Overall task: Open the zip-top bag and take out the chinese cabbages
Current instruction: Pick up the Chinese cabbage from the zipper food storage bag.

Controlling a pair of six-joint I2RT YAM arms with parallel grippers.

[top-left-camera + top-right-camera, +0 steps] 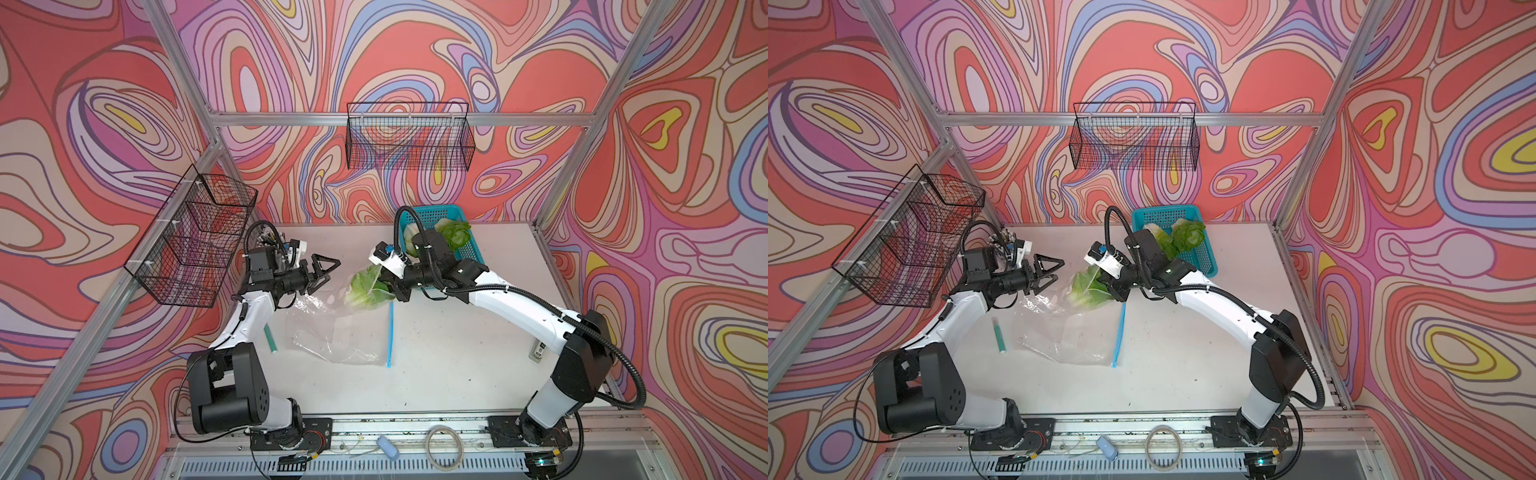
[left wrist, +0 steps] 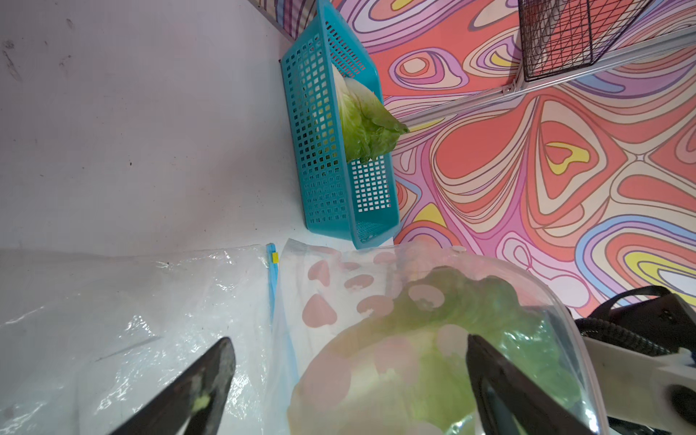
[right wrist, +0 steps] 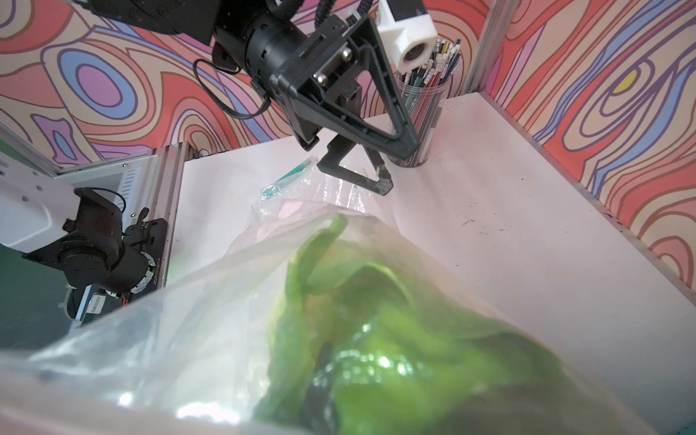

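A clear zip-top bag (image 1: 332,336) with a blue zip strip (image 1: 390,336) lies mid-table, its far end lifted. One chinese cabbage (image 1: 365,289) hangs in that raised end, and my right gripper (image 1: 388,286) is shut on the film. In the right wrist view the film covers the cabbage (image 3: 395,320) and most of the jaws. My left gripper (image 1: 330,273) stands open just left of the raised film, holding nothing. In the left wrist view its fingers (image 2: 211,376) frame the bagged cabbage (image 2: 414,376). Two more cabbages (image 1: 455,232) (image 1: 411,237) lie in the blue basket (image 1: 473,249).
A cup of pens (image 3: 422,109) stands at the table's back left corner behind the left arm. A green marker (image 1: 269,338) lies left of the bag. Black wire baskets hang on the left wall (image 1: 191,249) and back wall (image 1: 409,137). A small grey object (image 1: 537,351) lies near the right edge.
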